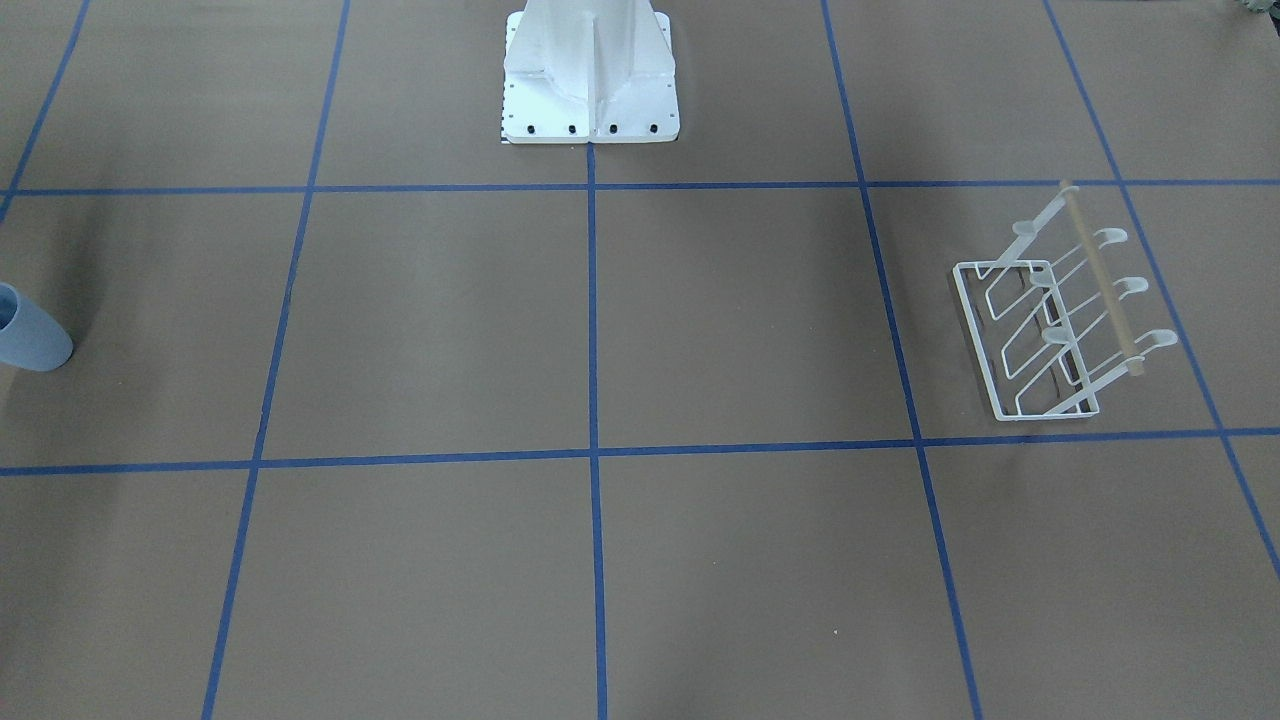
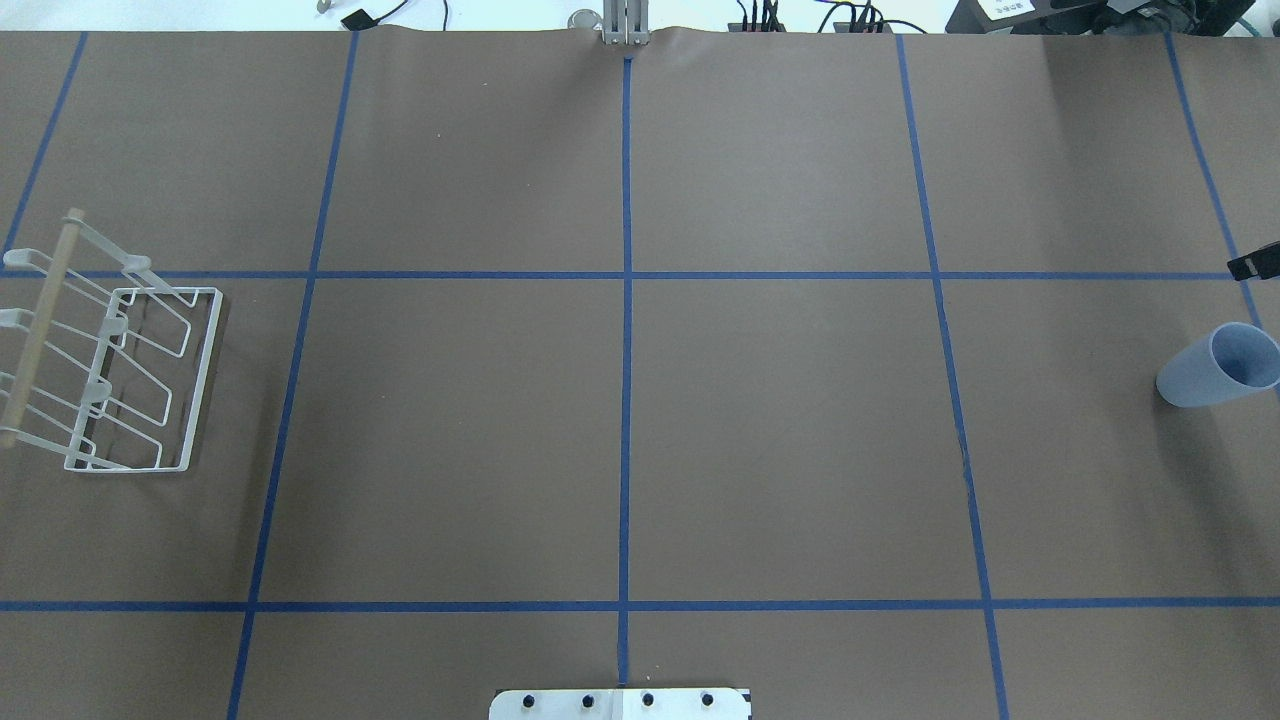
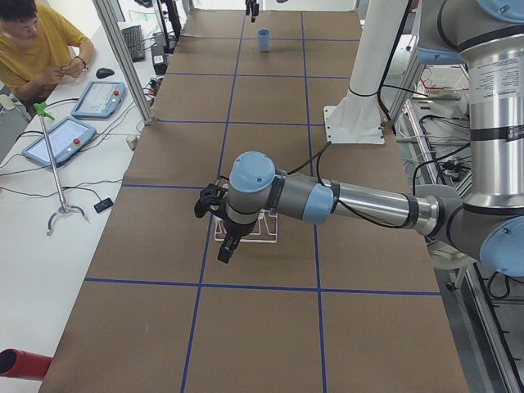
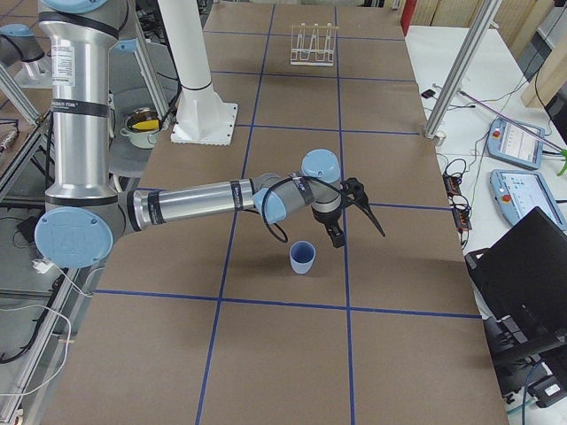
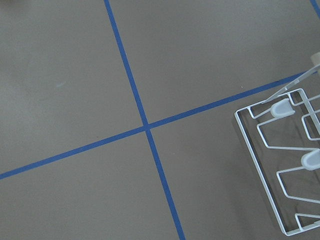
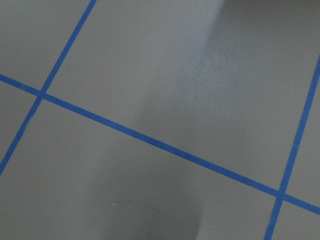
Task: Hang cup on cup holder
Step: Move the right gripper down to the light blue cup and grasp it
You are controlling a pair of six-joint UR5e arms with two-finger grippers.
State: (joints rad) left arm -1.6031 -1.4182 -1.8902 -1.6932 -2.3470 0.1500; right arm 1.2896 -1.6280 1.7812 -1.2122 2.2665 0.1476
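Nothing's been picked up yet, so I'd call this the very start, the reach for the cup [image 4: 303, 258]. It's standing upright, open end up, way out at the robot's right end of the brown surface [image 2: 780, 430]. The cup holder [image 2: 202, 380] sits at the opposite, left end, so the two are well apart.

The right gripper [image 4: 354, 232] hangs just beside and above the cup, not touching it. From where I'm looking I can tell its fingers are spread wide open. Same story for the left gripper [image 3: 214, 221], which hovers over the rack. It isn't pinching anything that I can see, and its fingers are wide open too.

My guess for the next move is that the right arm drops down and gets its fingers either side of the cup wall. After that the cup needs turning mouth-down to slip over one of the rack's pegs. With the rack that far off, it probably means a long carry or a pass to the left arm.

The cup itself is plain pale blue, has no handle and is slightly tapered toward the bottom. It looks like smooth plastic, so it might be a bit slippery to squeeze. The rack is thin white wire with a tan wooden rod [image 2: 38, 330] along the top.
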